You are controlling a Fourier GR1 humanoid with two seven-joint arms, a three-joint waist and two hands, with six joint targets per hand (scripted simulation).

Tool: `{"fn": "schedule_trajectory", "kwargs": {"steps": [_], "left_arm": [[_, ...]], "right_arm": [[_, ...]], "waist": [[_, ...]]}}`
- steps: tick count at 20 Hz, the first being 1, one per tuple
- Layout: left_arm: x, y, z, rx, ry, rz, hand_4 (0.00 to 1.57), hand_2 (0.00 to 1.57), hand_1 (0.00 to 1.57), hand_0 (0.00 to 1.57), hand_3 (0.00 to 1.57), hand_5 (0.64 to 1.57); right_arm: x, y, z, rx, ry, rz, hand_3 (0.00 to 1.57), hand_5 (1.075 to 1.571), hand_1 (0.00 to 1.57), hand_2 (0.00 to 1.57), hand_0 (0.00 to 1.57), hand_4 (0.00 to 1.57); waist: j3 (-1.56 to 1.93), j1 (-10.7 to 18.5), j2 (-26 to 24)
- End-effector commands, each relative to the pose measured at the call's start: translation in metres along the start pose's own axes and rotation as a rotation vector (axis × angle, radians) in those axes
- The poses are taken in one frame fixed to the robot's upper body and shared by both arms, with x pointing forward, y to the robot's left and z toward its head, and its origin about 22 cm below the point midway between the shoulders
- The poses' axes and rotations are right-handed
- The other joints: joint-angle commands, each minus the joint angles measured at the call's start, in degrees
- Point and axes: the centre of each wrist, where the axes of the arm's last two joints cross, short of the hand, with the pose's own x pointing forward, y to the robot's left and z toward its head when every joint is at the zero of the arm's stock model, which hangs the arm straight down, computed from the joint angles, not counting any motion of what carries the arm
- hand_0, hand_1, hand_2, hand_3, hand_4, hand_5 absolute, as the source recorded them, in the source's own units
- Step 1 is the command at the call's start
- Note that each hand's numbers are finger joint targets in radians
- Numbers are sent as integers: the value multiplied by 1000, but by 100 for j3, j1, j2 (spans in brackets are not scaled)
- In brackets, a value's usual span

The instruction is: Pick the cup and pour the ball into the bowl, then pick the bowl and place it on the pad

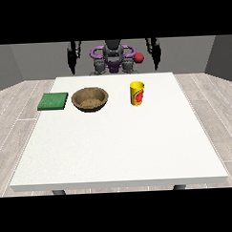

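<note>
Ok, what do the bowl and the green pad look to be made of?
The bowl looks like wood: mottled brown, matte, grain-like streaks inside. The green pad looks like soft foam or fabric: flat, dull, no shine, though that is uncertain.

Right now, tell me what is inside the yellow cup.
Nothing can be seen inside the yellow cup: it stands upright on the white table, and from the front view its wall hides the interior. A ball may lie in it, but none shows. The wooden bowl beside it looks empty.

Both arms hang behind the table's far edge, hand at view's right [156,56], hand at view's left [73,57]
</note>
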Motion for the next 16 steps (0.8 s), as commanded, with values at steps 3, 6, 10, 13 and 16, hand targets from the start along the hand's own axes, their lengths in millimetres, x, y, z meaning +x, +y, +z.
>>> {"fn": "schedule_trajectory", "kwargs": {"steps": [3, 6, 10, 13, 16], "left_arm": [[22, 7, -1, -2, -21, -23, 0, 0, 0, 0, 0, 1430], [30, 11, -1, 2, -5, -31, 0, 0, 0, 0, 0, 1430], [33, 41, -5, 82, -220, 147, 0, 0, 0, 0, 0, 1428], [36, 37, -2, 69, -222, 157, 0, 0, 0, 0, 0, 1417], [46, 45, -6, 73, -248, 158, 0, 0, 0, 0, 0, 1407]], "right_arm": [[21, -9, -2, -3, -18, 29, 0, 1571, 0, 0, 0, 0], [31, -14, -2, -11, -7, 48, 0, 1571, 0, 0, 0, 0], [10, -63, 7, -35, -138, -71, 0, 1570, 0, 0, 0, 0], [22, -67, 1, -60, -141, -84, 0, 1571, 0, 0, 0, 0], [21, -67, 1, -12, -158, -77, 0, 1571, 0, 0, 0, 0]], "waist": [[-52, -38, -1161], [-61, -48, -1592], [-61, -75, -397], [-62, -54, -358], [-62, -96, -271]]}}
